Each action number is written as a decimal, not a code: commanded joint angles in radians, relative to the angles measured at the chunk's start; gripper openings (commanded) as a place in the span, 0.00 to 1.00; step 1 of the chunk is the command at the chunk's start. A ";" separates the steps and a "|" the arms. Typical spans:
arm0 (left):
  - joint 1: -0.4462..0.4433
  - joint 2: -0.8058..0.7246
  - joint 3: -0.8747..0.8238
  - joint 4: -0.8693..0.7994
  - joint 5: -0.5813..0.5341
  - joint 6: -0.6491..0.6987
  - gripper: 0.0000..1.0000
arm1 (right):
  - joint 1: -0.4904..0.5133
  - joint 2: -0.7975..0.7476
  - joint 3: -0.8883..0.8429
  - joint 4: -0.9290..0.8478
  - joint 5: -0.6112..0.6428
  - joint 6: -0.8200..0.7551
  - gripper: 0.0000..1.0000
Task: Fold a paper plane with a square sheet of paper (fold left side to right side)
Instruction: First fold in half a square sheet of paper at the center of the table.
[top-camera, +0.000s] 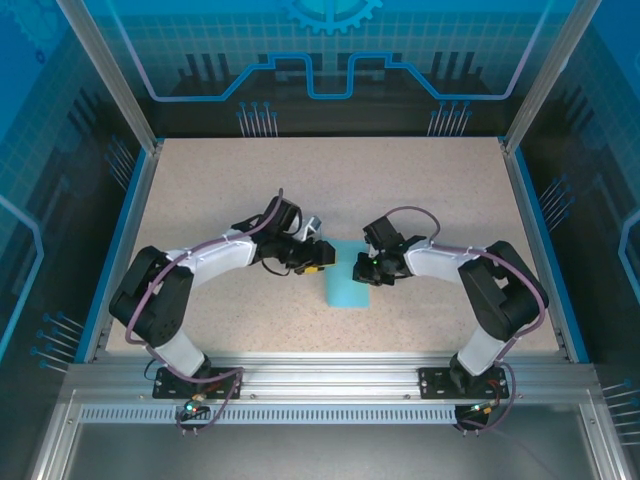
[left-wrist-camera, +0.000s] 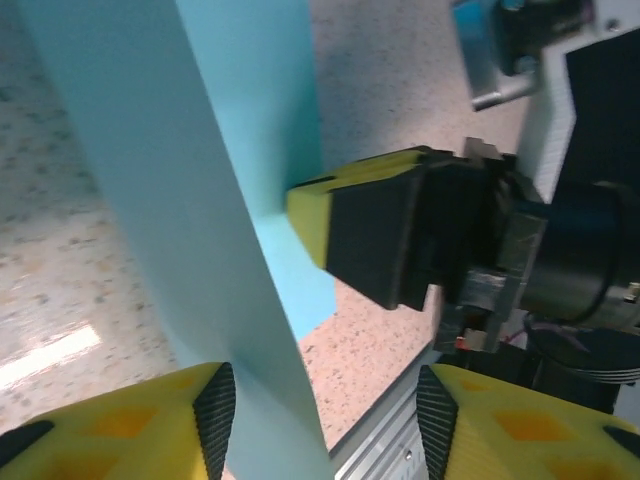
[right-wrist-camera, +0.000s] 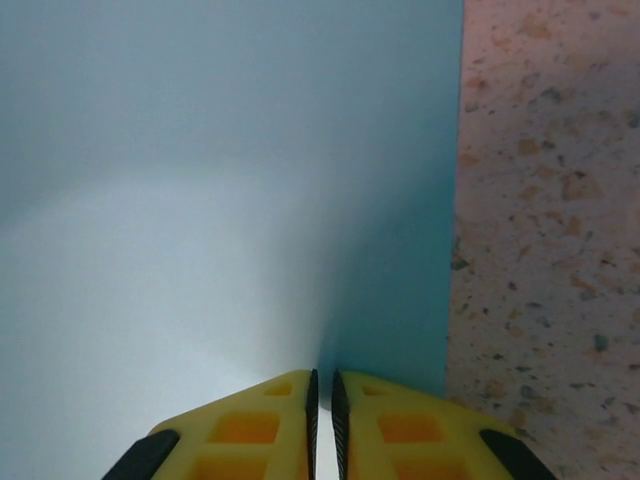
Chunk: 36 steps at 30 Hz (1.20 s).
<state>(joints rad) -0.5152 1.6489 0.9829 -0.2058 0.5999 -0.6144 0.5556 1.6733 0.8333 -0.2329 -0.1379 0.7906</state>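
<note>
Centre of the speckled table (top-camera: 400, 190) holds the square sheet of paper (top-camera: 348, 285), light cyan and folded into a narrow rectangle. Its long axis runs near to far, with one short end toward the arm bases and the other toward the back wall. It lies between the two claws, which stand apart at its far half.

From the left wrist camera, part of the sheet (left-wrist-camera: 200, 200) stands up off the table as a tall, slanting band. The left gripper (left-wrist-camera: 325, 420) has its yellow fingers spread wide. The band passes between them, close beside the left pad, and nothing is pinched. From above, this left gripper (top-camera: 320, 260) sits at the sheet's left edge.

The right gripper (top-camera: 362, 270) reaches in from the right. Its own camera shows the right gripper (right-wrist-camera: 322, 400) with fingers drawn almost together, the cyan sheet (right-wrist-camera: 200, 200) showing through the thin slit between them, but it does not grip the paper. The left wrist camera shows those same fingers (left-wrist-camera: 330, 225) pressed against the cyan surface.
</note>
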 joint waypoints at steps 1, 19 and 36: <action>-0.025 0.042 0.035 0.044 0.049 -0.030 0.59 | 0.006 -0.032 -0.046 0.034 -0.017 0.012 0.17; -0.068 0.128 0.060 0.058 -0.006 -0.047 0.29 | -0.089 -0.310 -0.170 0.291 -0.233 0.038 0.59; -0.074 0.129 0.065 0.037 -0.026 -0.041 0.13 | -0.064 -0.159 -0.126 0.322 -0.279 0.068 0.37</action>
<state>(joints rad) -0.5793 1.7695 1.0245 -0.1516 0.5766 -0.6559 0.4839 1.5021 0.6807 0.0963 -0.4026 0.8612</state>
